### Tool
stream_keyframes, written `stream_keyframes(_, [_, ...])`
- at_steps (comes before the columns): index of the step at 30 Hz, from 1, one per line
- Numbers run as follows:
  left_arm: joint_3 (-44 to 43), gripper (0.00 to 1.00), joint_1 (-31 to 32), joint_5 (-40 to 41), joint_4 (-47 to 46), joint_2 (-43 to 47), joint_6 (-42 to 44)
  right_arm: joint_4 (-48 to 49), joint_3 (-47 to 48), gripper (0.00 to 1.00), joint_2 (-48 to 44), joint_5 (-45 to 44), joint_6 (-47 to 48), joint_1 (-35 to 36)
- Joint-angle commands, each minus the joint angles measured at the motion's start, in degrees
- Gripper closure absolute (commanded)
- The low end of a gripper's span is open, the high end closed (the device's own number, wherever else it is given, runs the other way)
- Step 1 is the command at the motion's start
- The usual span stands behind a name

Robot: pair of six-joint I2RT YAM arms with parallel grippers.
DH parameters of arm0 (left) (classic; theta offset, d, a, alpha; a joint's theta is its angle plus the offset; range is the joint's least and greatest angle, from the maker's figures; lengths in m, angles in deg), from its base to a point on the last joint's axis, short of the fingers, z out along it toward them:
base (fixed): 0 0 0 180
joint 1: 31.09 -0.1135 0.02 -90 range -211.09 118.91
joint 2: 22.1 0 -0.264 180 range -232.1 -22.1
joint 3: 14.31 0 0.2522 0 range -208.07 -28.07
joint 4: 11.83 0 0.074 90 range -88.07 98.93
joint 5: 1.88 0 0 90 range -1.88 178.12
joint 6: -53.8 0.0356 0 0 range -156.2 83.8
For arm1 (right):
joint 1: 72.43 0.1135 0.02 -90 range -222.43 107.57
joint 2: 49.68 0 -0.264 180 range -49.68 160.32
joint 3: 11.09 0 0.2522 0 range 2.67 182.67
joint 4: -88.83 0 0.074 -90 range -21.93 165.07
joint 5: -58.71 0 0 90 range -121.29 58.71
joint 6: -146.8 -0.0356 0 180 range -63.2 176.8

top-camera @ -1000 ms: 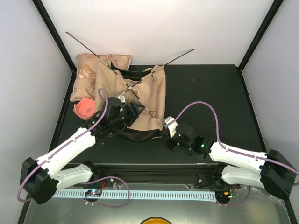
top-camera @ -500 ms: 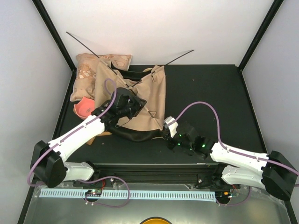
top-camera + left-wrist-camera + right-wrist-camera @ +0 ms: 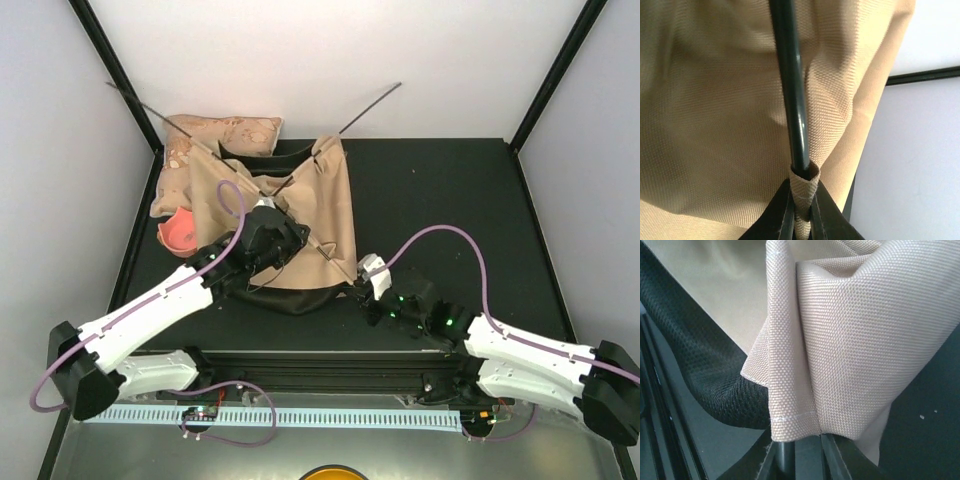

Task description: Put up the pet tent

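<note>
The pet tent (image 3: 310, 205) lies slumped on the table, tan canvas over a black floor (image 3: 300, 298), with two thin black poles (image 3: 365, 108) crossing above it. My left gripper (image 3: 283, 240) sits on the tent's middle. In the left wrist view it (image 3: 802, 220) is shut on a tan webbing loop (image 3: 804, 182) that a black pole (image 3: 790, 75) passes through. My right gripper (image 3: 362, 285) is at the tent's near right corner. In the right wrist view its jaws (image 3: 799, 460) stand slightly apart, with a pole end (image 3: 785, 456) loose between them under a canvas corner (image 3: 850, 355).
A beige patterned pillow (image 3: 215, 135) lies at the far left, partly under the tent. A pink bowl (image 3: 180, 232) sits left of the left arm. Black frame posts (image 3: 120, 80) rise at the far corners. Bare black table (image 3: 450, 200) extends right of the tent.
My left gripper closed on the webbing loop. The poles swung toward the far left. My right gripper's jaws loosened and the arm shifted slightly nearer.
</note>
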Motion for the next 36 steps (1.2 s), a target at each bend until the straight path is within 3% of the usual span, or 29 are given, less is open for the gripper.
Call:
stream_keyframes(1, [-3.1, 0.98, 5.1, 11.1, 0.8, 3.1, 4.5, 3.6, -1.2, 0.75, -3.4, 1.3, 1.2, 0.2])
stream_keyframes(5, [-7.1, 0.98, 6.8, 14.3, -1.1, 2.9, 15.4, 1.5, -2.1, 0.68, -7.4, 1.5, 1.4, 0.2])
stream_keyframes(12, [-14.5, 0.98, 9.3, 18.0, -1.6, 0.7, 32.9, -1.3, -5.2, 0.42, -16.3, 2.4, 0.1, 0.2])
stream_keyframes(18, [-15.2, 0.98, 9.4, 13.6, -10.7, 0.4, 50.2, -1.6, -5.1, 0.35, -20.0, 9.8, 1.2, 0.1])
stream_keyframes(22, [-18.2, 0.99, 9.2, 15.4, -10.3, 0.0, 58.1, 0.2, -5.4, 0.32, -19.8, 12.1, 2.1, 0.1])
stream_keyframes(30, [-25.3, 0.98, 8.0, 12.8, -7.2, -0.6, 61.7, 10.5, -10.9, 0.33, -19.6, 9.1, 5.1, 0.1])
stream_keyframes(36, [-25.1, 0.98, 7.9, 10.8, -8.6, -0.1, 61.7, 9.7, -5.7, 0.36, -12.8, 11.0, 6.2, 0.1])
